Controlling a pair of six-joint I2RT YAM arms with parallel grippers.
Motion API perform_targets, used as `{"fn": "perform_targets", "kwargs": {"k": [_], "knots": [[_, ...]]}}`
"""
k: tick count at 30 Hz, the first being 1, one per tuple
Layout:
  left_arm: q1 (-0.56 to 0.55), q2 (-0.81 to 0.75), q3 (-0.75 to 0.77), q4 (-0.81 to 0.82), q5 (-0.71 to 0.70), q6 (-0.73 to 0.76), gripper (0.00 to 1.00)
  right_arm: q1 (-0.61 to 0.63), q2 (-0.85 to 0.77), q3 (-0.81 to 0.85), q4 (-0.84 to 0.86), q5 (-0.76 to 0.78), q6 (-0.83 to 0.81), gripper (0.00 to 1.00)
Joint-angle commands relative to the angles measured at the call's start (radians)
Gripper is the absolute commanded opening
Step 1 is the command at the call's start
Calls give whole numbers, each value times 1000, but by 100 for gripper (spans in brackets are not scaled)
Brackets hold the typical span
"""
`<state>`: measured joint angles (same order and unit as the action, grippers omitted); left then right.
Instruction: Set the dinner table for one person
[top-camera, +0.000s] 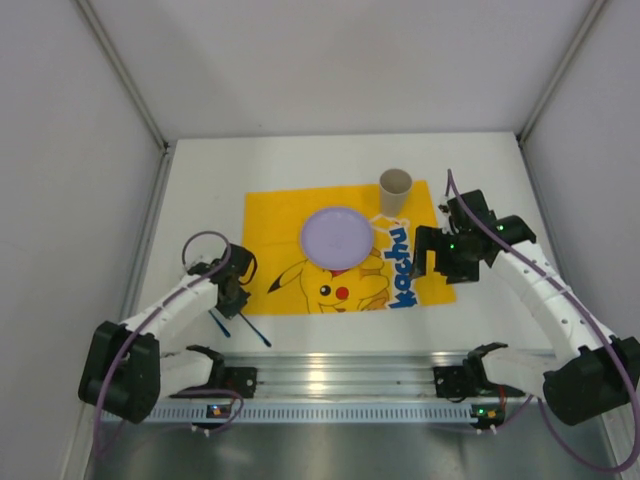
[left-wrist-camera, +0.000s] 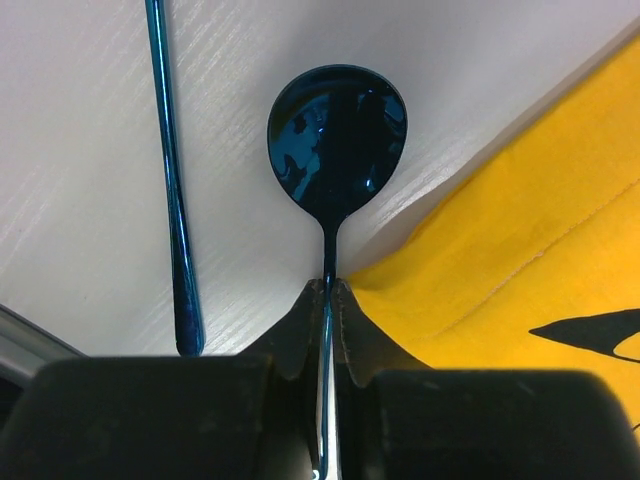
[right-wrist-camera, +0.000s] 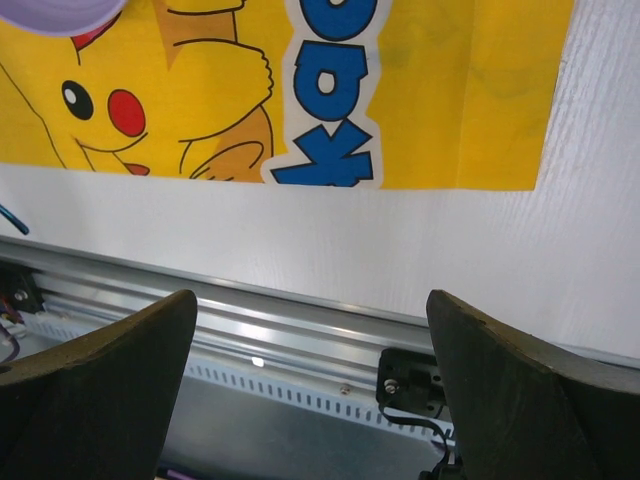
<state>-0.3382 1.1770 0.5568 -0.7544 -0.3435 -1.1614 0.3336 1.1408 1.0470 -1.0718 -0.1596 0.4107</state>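
The white dinner table (top-camera: 300, 160) bears a yellow Pikachu mat (top-camera: 345, 250). A purple plate (top-camera: 337, 236) lies on the mat and a beige cup (top-camera: 395, 190) stands at its far right corner. My left gripper (top-camera: 236, 292) is low over the table by the mat's near left corner. In the left wrist view it (left-wrist-camera: 328, 285) is shut on the thin handle of a dark blue spoon (left-wrist-camera: 337, 140), whose bowl points away over the table (left-wrist-camera: 80, 120). My right gripper (top-camera: 428, 256) is open and empty over the mat's right edge; its fingers (right-wrist-camera: 120, 370) stand wide apart.
A second blue utensil (left-wrist-camera: 170, 180) lies on the table beside the spoon; it also shows in the top view (top-camera: 218, 322). A metal rail (top-camera: 330, 375) runs along the near edge. Grey walls close in the table on three sides.
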Motion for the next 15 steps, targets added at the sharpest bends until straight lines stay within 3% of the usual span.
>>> {"fn": "perform_targets", "kwargs": {"k": [1, 7, 15], "knots": [[19, 47, -34, 13, -58, 2, 3, 13, 5, 27, -24, 20, -13, 100], [22, 38, 58, -69, -19, 84, 0, 10, 13, 21, -16, 20, -9, 100], [21, -37, 357, -252, -2, 204, 0, 10, 11, 15, 7, 3, 13, 100]]}}
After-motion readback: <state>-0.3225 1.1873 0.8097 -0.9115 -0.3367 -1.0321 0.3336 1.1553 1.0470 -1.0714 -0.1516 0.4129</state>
